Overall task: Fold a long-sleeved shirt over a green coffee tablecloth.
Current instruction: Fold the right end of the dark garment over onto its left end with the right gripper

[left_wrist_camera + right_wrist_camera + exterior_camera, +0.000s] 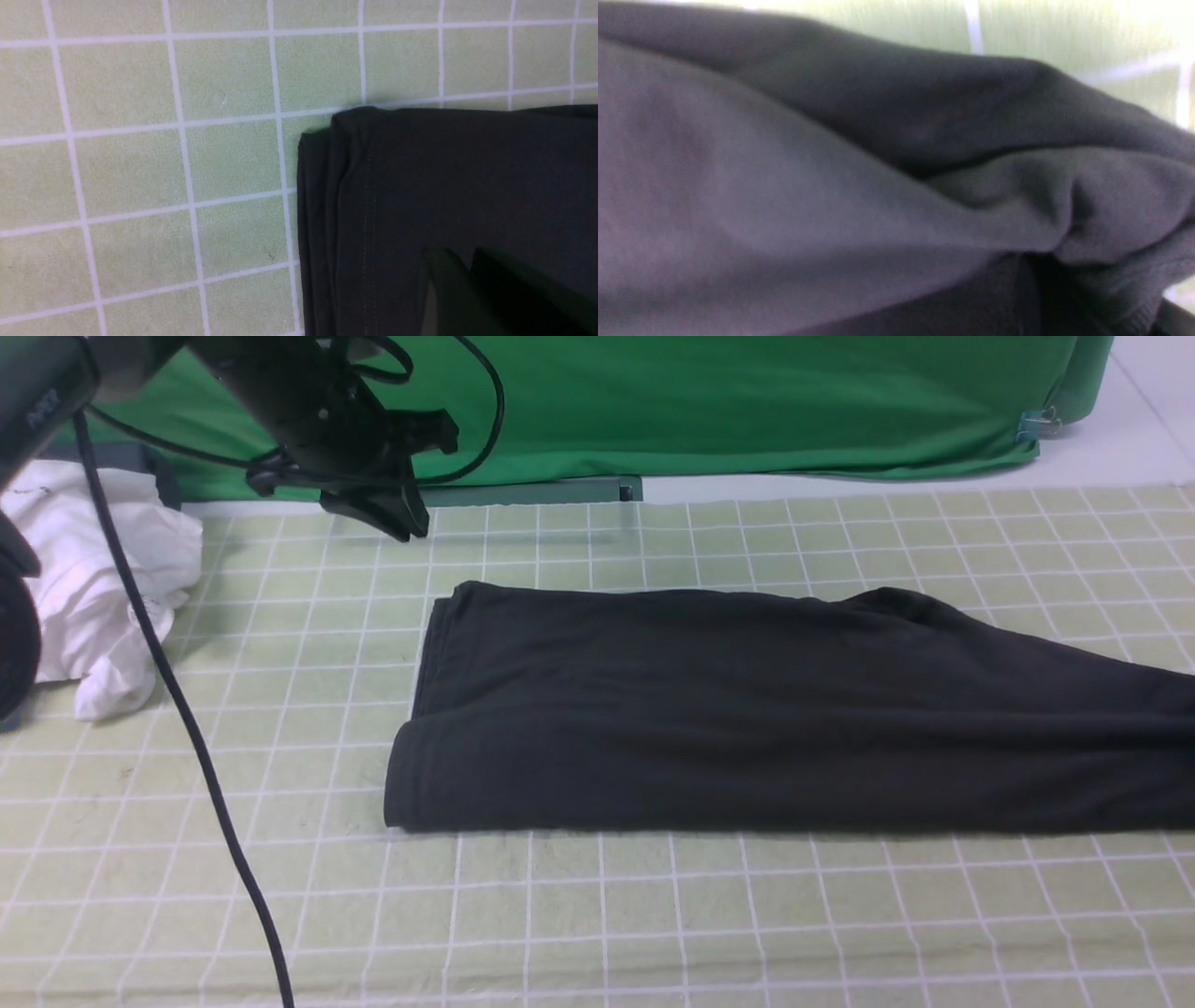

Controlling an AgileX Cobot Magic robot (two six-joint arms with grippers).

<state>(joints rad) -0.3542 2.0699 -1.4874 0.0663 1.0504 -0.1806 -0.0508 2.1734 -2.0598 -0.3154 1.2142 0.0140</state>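
Observation:
The long-sleeved shirt [747, 709] is black and lies folded into a long band across the green coffee tablecloth [653, 915], its right end running off the front view's right edge. My left gripper [397, 518] hangs in the air above the table beyond the shirt's far left corner. In the left wrist view its fingertips [437, 261] stand close together with nothing between them, over that corner [364, 140]. The right arm is outside the front view. In the right wrist view the shirt [831, 186] fills the picture and puckers into a pinched fold [1087, 210] where the jaws stand, hiding the fingers.
A crumpled white garment [103, 588] lies at the left edge of the tablecloth. A plain deep-green cloth [747, 411] hangs along the back. A black cable [187, 728] trails from the left arm across the front left of the table.

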